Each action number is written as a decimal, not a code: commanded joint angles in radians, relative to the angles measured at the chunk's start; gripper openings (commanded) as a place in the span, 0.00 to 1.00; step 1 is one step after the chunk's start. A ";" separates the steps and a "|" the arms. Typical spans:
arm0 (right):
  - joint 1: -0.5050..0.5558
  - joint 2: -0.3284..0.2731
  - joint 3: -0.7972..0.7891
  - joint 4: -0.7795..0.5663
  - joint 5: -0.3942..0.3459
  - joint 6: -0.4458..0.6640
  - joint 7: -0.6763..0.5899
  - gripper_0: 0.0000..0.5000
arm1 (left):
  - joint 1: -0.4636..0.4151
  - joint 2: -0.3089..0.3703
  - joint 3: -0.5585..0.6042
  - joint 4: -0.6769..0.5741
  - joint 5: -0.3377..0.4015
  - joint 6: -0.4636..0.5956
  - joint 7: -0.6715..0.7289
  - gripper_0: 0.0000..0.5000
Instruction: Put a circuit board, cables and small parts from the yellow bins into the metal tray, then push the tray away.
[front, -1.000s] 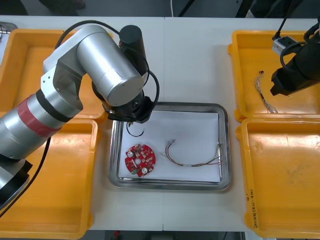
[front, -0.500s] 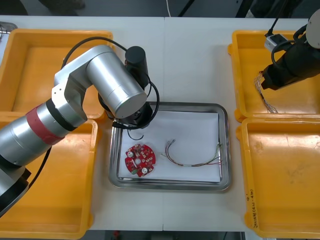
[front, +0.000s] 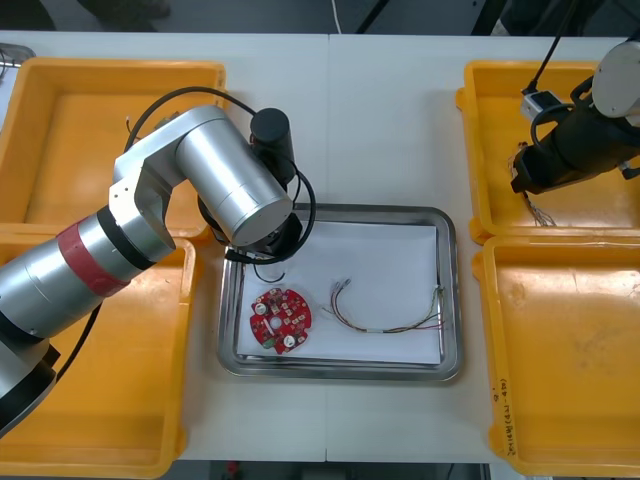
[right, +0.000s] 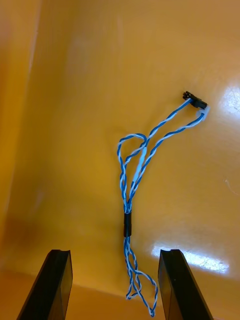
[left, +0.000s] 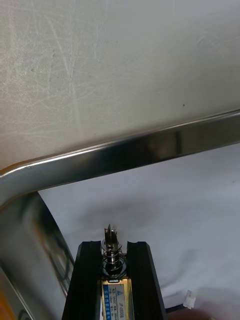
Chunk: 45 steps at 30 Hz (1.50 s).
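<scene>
My left gripper (left: 111, 246) is shut on a small metal part (left: 111, 252) with a spring, held just above the white inside of the metal tray (left: 125, 155) near its far left corner. In the front view the left arm (front: 230, 180) covers that corner. In the tray (front: 452, 300) lie a round red circuit board (front: 280, 320), a red and yellow cable (front: 385, 318) and a black cable loop (front: 268, 267). My right gripper (right: 116, 257) is open over a twisted blue and white cable (right: 134, 175) on the floor of the far right yellow bin (front: 500, 90). The cable runs out ahead from between the fingers (right: 57, 285).
Two yellow bins (front: 90, 130) sit to the left of the tray and two to its right; the near right bin (front: 560, 350) looks bare. The blue and white cable (front: 530, 195) lies near the far right bin's inner wall. Bare table stretches beyond the tray.
The left arm has come down over the tray's far left corner. The right gripper has moved left and farther away inside its bin, coming down toward the blue and white cable.
</scene>
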 joint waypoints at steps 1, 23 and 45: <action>-0.030 0.007 -0.029 0.019 0.000 -0.043 0.056 1.00 | 0.004 -0.012 -0.013 -0.006 -0.013 -0.011 0.071 0.01; 0.057 0.007 -0.007 0.025 -0.017 -0.133 0.056 1.00 | 0.003 -0.011 -0.005 -0.039 -0.013 -0.011 0.088 1.00; 0.113 0.007 0.023 0.025 -0.026 -0.193 0.039 0.22 | 0.003 0.104 0.325 -0.260 0.185 0.207 -0.058 1.00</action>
